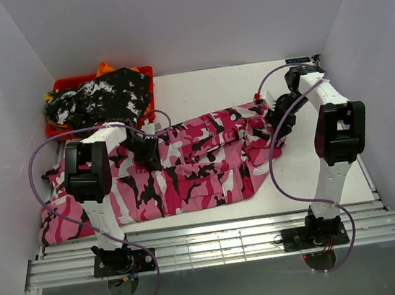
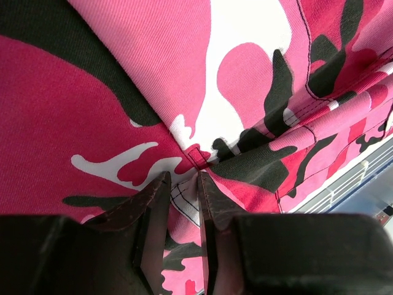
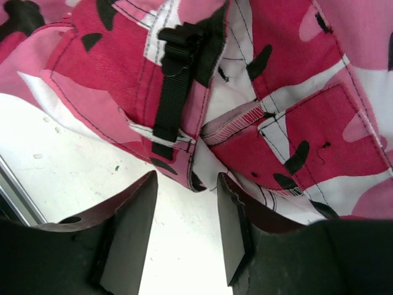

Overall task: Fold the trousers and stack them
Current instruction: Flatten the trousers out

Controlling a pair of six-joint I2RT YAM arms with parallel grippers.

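pink, white and black camouflage trousers [image 1: 187, 178], black-and-white mottled garment [image 1: 110, 93], red bin [image 1: 72, 81]

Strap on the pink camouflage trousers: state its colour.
The strap on the trousers is black, clearest in the right wrist view.

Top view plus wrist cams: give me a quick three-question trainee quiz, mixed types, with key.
1. True or false: the right gripper is clamped on the black strap.
2. Which arm reaches over the pink trousers nearer the red bin?
3. The black-and-white garment lies: A) in the red bin, B) on the pink trousers, C) in the right gripper.
Key: 1 false: open, short of the strap; 2 left arm; 3 A.
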